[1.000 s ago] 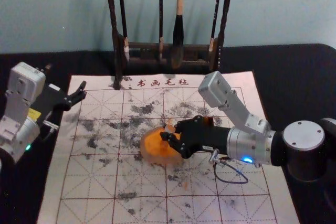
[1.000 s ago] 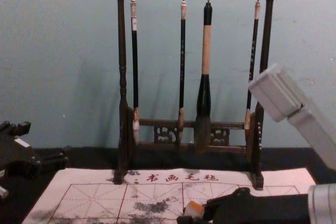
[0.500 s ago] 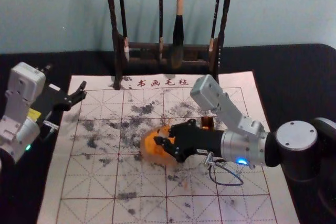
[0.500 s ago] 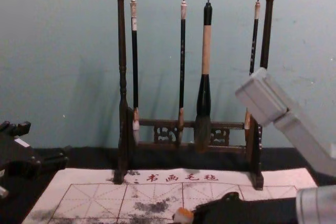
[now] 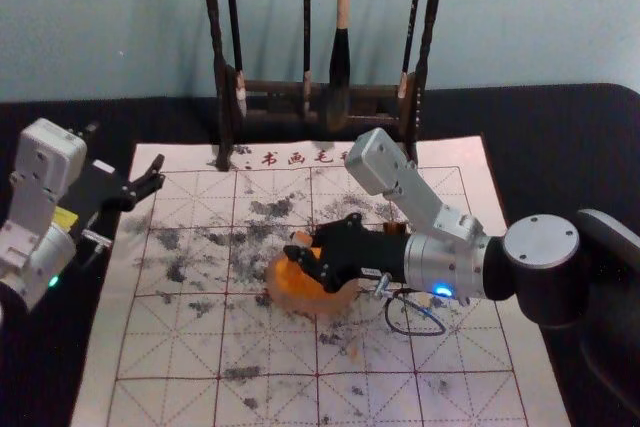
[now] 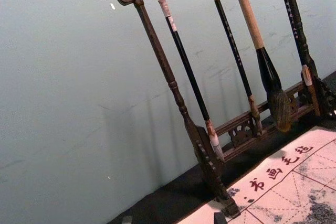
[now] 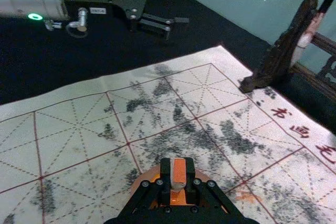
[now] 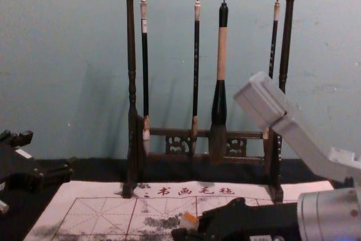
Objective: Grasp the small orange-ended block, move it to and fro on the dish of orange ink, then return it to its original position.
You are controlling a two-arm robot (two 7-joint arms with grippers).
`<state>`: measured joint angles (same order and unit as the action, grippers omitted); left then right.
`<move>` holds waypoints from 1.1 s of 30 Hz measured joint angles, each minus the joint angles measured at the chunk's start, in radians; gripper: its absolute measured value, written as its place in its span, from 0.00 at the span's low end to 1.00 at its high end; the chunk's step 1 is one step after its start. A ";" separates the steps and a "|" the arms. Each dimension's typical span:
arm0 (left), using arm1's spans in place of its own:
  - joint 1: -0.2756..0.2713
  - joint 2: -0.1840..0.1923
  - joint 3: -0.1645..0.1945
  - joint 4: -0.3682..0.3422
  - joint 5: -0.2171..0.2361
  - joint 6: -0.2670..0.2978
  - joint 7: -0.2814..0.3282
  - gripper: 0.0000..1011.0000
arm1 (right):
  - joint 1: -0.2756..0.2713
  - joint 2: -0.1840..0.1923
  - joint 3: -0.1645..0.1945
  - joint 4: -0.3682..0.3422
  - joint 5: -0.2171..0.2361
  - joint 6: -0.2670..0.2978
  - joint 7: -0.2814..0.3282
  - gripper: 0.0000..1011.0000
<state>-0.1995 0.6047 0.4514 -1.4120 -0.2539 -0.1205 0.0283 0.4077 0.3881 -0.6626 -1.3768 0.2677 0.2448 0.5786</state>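
While the left gripper (image 8: 48, 155) sits parked, the right gripper (image 5: 300, 245) has the block (image 7: 179, 171) over the ink dish (image 5: 290, 298).
Right fingers closed on the block, orange part uppermost in the chest view; can't tell if it touches the dish. Dish is on the mat (image 5: 180, 347), well in from its left and right edges. Left fingers wide, near the mat's far left corner. Brush rack (image 8: 132, 94) at the mat's far edge.

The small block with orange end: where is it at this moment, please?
In the head view, the block is near the middle, held by the right gripper, beside the far edge of the dish of orange ink.
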 joint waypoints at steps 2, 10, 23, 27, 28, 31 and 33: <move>0.000 0.000 0.000 0.000 0.000 0.000 0.000 0.99 | 0.005 -0.002 0.004 0.005 -0.002 0.002 -0.003 0.12; 0.000 0.000 0.000 0.000 0.000 0.000 0.000 0.99 | 0.017 0.003 0.014 0.012 -0.009 0.007 -0.008 0.12; 0.000 0.000 0.000 0.000 0.000 0.000 0.000 0.99 | 0.020 0.040 0.028 0.001 -0.017 0.017 0.005 0.12; 0.000 0.000 0.000 0.000 0.000 0.000 0.000 0.99 | 0.015 0.061 0.035 -0.020 -0.012 0.020 0.017 0.12; 0.000 0.000 0.000 0.000 0.000 0.000 0.000 0.99 | 0.013 0.065 0.036 -0.024 -0.010 0.020 0.020 0.12; 0.000 0.000 0.000 0.000 0.000 0.000 0.000 0.99 | 0.007 0.078 0.037 -0.039 -0.005 0.020 0.030 0.12; 0.000 0.000 0.000 0.000 0.000 0.000 0.000 0.99 | -0.002 0.095 0.037 -0.057 0.002 0.020 0.042 0.12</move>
<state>-0.1995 0.6047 0.4514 -1.4120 -0.2539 -0.1205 0.0283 0.4054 0.4831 -0.6254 -1.4335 0.2693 0.2650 0.6210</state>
